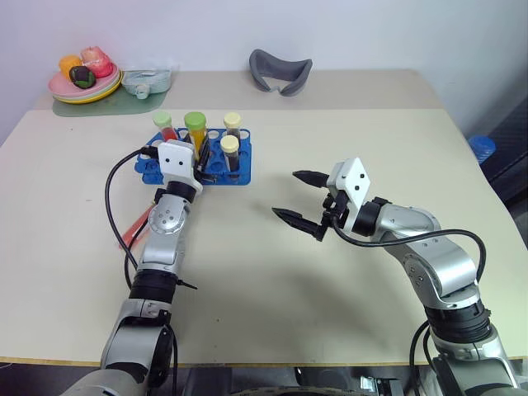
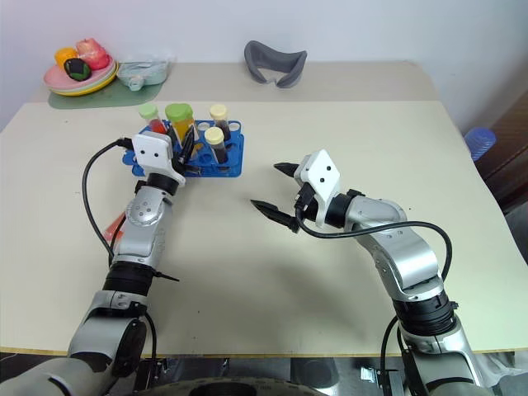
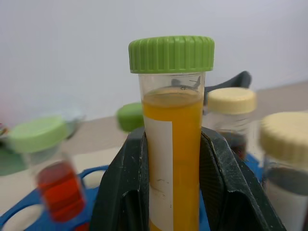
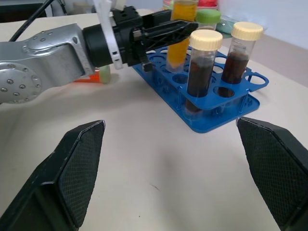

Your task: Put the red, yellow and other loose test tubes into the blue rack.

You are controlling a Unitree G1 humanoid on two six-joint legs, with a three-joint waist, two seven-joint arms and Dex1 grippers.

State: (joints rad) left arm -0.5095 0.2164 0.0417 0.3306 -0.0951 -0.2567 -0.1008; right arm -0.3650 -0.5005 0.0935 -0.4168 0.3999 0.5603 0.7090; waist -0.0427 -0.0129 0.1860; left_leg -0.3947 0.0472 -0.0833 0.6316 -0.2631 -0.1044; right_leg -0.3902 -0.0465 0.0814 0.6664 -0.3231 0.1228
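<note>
Pinching the green-capped clear plastic tube of yellow liquid (image 3: 172, 144) upright over the blue plastic rack (image 1: 239, 175) on our far left, our left gripper (image 1: 200, 157) clamps it; our right gripper (image 1: 301, 198) hangs spread, well right.

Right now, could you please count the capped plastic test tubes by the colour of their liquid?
red-liquid test tubes: 2
yellow-liquid test tubes: 2
dark-brown-liquid test tubes: 2
Total: 6

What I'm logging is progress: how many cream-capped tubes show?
2, both in the blue rack: the far tube at its right end, the near tube before it. None seems hidden.
</note>
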